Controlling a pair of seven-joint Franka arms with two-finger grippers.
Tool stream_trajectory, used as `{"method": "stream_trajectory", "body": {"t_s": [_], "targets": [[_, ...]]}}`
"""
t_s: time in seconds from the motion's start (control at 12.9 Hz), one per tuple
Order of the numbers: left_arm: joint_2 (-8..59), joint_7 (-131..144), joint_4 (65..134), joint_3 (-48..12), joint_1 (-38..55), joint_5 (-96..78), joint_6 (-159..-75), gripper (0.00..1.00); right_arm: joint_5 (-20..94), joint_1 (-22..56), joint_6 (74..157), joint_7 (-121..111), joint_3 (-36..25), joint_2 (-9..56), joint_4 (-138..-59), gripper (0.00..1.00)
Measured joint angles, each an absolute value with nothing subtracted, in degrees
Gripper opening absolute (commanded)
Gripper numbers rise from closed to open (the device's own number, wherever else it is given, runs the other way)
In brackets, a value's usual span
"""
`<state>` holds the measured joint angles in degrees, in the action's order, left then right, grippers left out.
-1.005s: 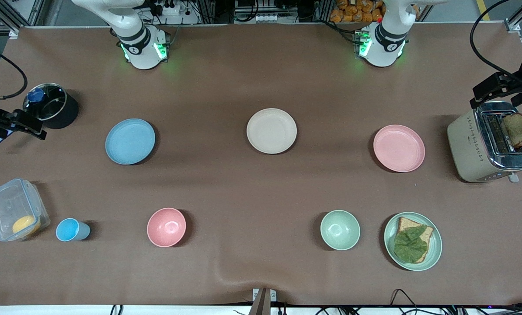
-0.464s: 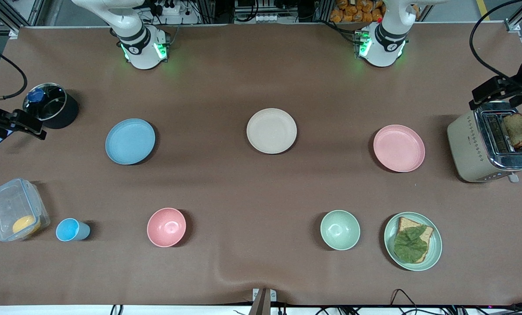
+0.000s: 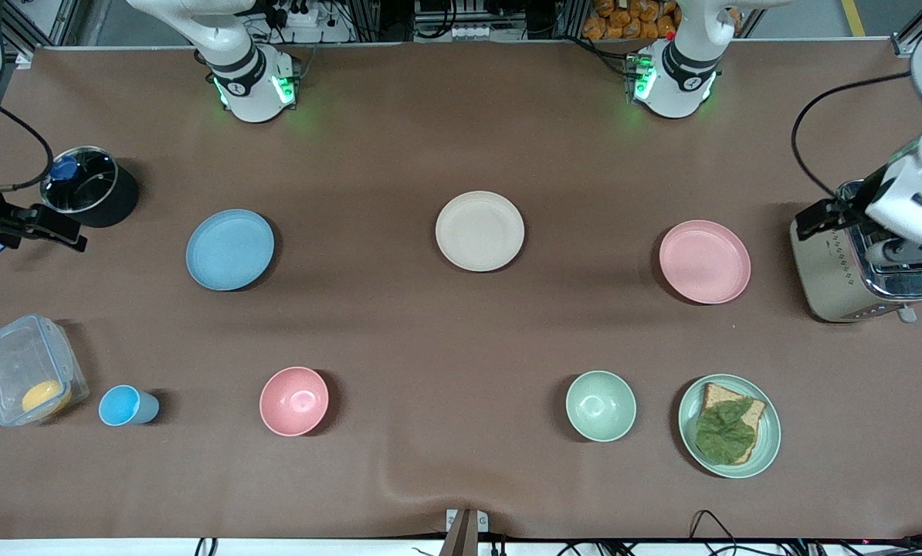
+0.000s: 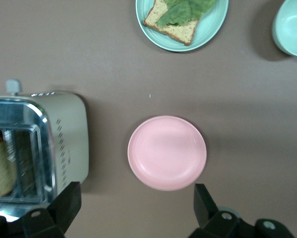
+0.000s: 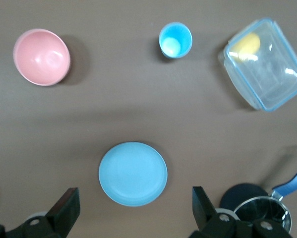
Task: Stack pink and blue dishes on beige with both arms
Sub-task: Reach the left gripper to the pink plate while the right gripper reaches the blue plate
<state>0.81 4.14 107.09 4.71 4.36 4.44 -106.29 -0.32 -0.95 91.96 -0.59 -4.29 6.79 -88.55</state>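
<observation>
Nothing stacked yet — pink plate [image 3: 704, 262], blue plate [image 3: 229, 249] well apart from beige plate [image 3: 479, 231]. Left tool [image 4: 133, 208], right tool [image 5: 133, 210] gaping wide, empty.

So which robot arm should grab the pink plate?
Probably the left one. The left gripper is open, up over the toaster, beside the pink plate. The right gripper hangs open by the blue plate.

— The pink plate [image 3: 704, 261], blue plate [image 3: 229, 249] and beige plate [image 3: 479, 231] look matt, smooth.
— The toaster [image 4: 36, 148] top is shiny metal; the container [image 5: 265, 63] — clear, glossy plastic.
</observation>
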Motion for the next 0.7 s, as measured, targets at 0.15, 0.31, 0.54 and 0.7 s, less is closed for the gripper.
{"method": "stream_trajectory", "body": {"t_s": [0.15,0.31,0.54,0.7], "targets": [[1.17,3.99,114.28,4.78,3.28,4.44,-114.26,1.00,-0.14,-2.26,91.21,-1.12,-4.35,8.81,-89.65,1.00],[2.20,3.98,119.00,4.78,2.73,4.42,-118.69,1.00,0.97,-3.26,91.96,-3.34,-4.35,10.64,-91.83,1.00],[6.05,3.99,126.11,4.78,2.33,4.02,-130.06,1.00,1.84,-4.85,97.27,-7.75,-4.37,11.66,-97.74,1.00],[10.04,3.99,129.80,4.78,1.27,3.94,-136.35,1.00,2.86,-6.22,102.26,-11.55,-4.39,11.70,-102.23,1.00]]}}
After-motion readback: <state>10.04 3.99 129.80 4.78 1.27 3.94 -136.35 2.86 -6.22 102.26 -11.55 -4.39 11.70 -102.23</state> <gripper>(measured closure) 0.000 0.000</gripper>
